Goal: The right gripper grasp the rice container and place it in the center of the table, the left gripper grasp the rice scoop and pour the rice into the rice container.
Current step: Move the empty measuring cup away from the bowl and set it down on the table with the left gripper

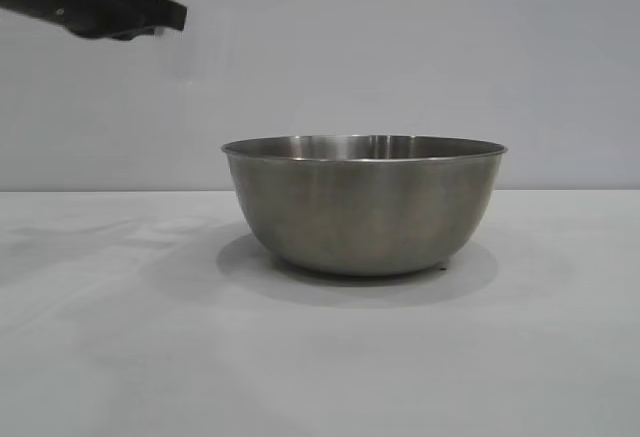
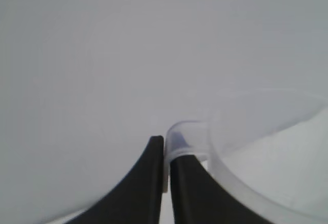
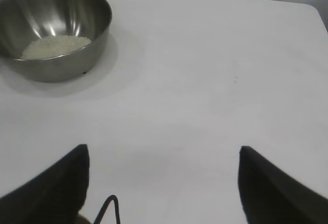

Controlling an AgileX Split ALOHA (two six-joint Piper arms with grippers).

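Rice container (image 1: 365,207) upright mid-worktop (image 1: 110,357), rice (image 3: 56,46) already inside. Left gripper (image 2: 165,152) clamped on rice scoop (image 2: 246,157) handle, high above and left of container. Right gripper (image 3: 163,183) spread open, empty, well apart from container.

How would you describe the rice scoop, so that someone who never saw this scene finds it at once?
Start from the big steel rice container standing on the white table, with rice already inside. The left gripper, raised up and to the left of that bowl, is shut on the rice scoop at its handle. It is the only clear plastic thing, not grey metal.
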